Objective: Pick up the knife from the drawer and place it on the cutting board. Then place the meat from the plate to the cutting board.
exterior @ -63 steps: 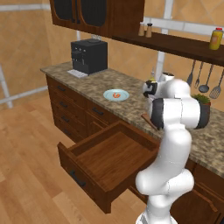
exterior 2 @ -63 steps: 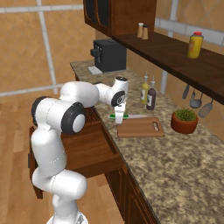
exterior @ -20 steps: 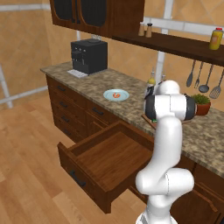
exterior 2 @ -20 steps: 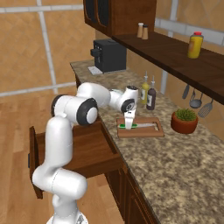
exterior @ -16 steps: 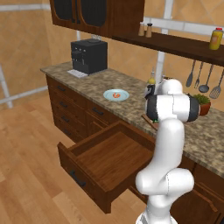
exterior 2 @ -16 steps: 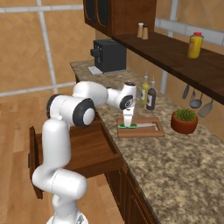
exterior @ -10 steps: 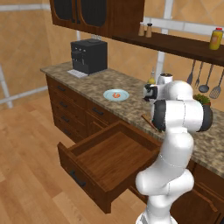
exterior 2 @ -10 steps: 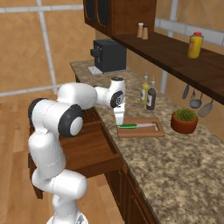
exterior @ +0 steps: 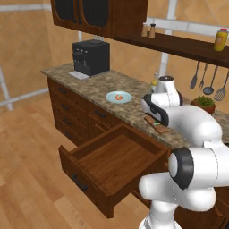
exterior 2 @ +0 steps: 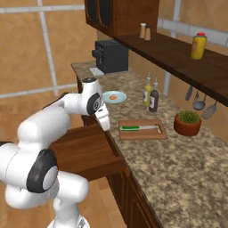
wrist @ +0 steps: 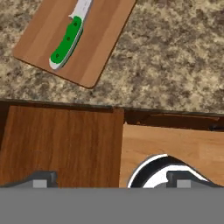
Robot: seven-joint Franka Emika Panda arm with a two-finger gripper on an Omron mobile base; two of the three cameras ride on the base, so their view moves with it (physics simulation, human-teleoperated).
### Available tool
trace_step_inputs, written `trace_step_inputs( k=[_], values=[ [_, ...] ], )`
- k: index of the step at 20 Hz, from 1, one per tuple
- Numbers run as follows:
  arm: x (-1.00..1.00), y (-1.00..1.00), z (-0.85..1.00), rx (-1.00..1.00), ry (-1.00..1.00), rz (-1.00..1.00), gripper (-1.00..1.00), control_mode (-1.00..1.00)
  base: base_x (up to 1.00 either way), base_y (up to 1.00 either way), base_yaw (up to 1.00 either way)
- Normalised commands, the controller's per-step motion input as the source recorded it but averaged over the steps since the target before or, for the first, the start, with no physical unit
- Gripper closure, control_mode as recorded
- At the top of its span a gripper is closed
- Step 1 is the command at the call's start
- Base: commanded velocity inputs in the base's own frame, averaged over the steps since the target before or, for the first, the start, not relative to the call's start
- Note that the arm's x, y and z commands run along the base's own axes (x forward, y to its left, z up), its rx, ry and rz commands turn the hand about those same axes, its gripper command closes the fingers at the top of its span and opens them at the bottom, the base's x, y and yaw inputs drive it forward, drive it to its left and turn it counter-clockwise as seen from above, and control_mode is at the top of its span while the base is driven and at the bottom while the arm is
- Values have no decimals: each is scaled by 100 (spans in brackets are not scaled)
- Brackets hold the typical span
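Lying flat on the cutting board [exterior 2: 142, 129], the knife [exterior 2: 130, 128] has its green handle toward the end of the board nearer the plate [exterior 2: 114, 97] and its pale blade toward the slot-handle end. In the hand view the knife [wrist: 68, 39] runs along the length of the cutting board [wrist: 98, 39], and nothing is touching it. The board sits on the counter [exterior 2: 178, 156] just back from the front edge, between the plate and a potted plant [exterior 2: 188, 122].

The meat [exterior 2: 113, 96] (small orange-pink curl) rests near the centre of the plate; in the left base view the plate [exterior: 118, 96] with the meat [exterior: 118, 96] stands apart from the board [exterior: 157, 125], farther along the counter toward the black coffee machine [exterior: 91, 57].

The drawer [exterior: 112, 165] is pulled out wide below the counter's front edge, its plain wooden inside showing [wrist: 61, 144].

The pincer [exterior 2: 104, 122] hangs over the front edge of the counter, above the open drawer and beside the near end of the board, carrying nothing. Its fingertips [wrist: 41, 178] show at the bottom of the hand view well apart from one another, so the pincer is spread.

Two bottles [exterior 2: 151, 93] stand near the back edge of the counter behind the board. Grey utensils [exterior 2: 199, 102] hang below the shelf [exterior 2: 178, 55].
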Motion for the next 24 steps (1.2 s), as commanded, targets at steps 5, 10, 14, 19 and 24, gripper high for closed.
trace_step_inputs(
  k=[5,10,14,19,24],
  values=[
    [-100,21,100,1,7,43,-100,-100,0,0,0],
    [-100,29,25,1,0,35,-100,-100,0,0,0],
    [-100,27,0,0,-3,23,-100,-100,0,0,0],
    [-89,11,2,0,0,10,-100,-100,0,0,0],
    [-28,26,-6,0,0,4,-100,-100,0,0,0]
  ],
)
